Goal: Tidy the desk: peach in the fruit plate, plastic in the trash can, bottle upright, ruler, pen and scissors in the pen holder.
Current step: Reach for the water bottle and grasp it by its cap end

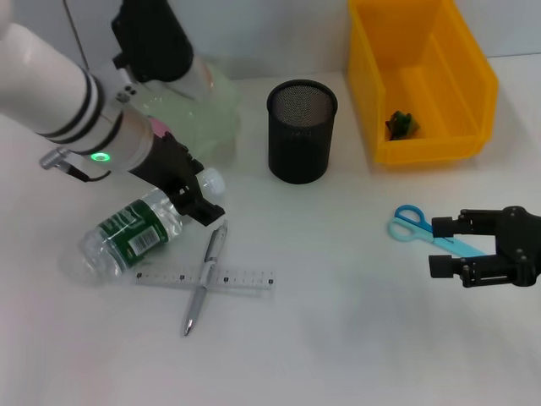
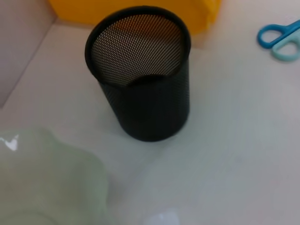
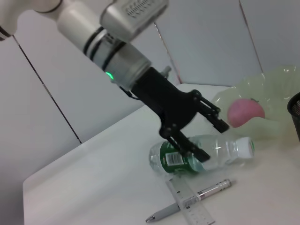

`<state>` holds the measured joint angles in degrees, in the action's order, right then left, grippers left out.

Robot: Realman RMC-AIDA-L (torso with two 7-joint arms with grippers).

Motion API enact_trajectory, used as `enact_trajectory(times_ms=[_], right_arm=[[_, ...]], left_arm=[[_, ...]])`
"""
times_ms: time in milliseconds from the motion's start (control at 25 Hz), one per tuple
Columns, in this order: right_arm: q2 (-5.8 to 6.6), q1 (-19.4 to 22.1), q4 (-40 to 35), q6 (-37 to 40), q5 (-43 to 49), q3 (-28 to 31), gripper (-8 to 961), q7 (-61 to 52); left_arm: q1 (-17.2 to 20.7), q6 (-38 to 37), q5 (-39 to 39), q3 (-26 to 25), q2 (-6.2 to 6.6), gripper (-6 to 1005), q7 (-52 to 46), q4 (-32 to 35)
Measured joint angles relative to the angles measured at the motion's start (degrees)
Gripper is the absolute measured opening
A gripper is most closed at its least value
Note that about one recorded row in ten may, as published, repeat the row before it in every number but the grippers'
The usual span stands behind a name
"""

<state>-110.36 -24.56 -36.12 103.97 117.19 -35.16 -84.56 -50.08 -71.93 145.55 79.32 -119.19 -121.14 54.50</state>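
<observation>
While head view hides peach [image 3: 245, 113], right wrist shows left gripper [image 3: 202, 136] spread wide astride bottle [image 3: 206, 153].

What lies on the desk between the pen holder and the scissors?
Nothing: in the head view the desk between the pen holder and the scissors is bare.

Bright even overhead light; soft shadows; left wrist view blurred up close.
</observation>
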Motion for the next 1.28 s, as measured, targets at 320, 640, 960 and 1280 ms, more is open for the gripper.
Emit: enact_trajectory(times_ms=[320, 640, 960, 1280], right_arm=[[0.11, 0.6, -0.3, 0.1, 0.1, 0.5, 802, 0.0], [0.15, 0.8, -0.6, 0.1, 0.3, 0.8, 802, 0.0], [0.15, 0.8, -0.7, 0.1, 0.3, 1.1, 802, 0.0], [0.24, 0.8, -0.7, 0.4, 0.3, 1.4, 802, -0.2]], left_arm=[[-0.5, 3.2, 1.2, 0.5, 0.17, 784, -1.6, -3.0], [4.5, -0.9, 4.0, -0.2, 0.64, 784, -4.4, 8.4], [5.2, -4.3, 9.2, -1.1, 0.78, 784, -6.0, 9.0], [5.4, -4.3, 11.9, -0.8, 0.66, 784, -6.7, 7.1]])
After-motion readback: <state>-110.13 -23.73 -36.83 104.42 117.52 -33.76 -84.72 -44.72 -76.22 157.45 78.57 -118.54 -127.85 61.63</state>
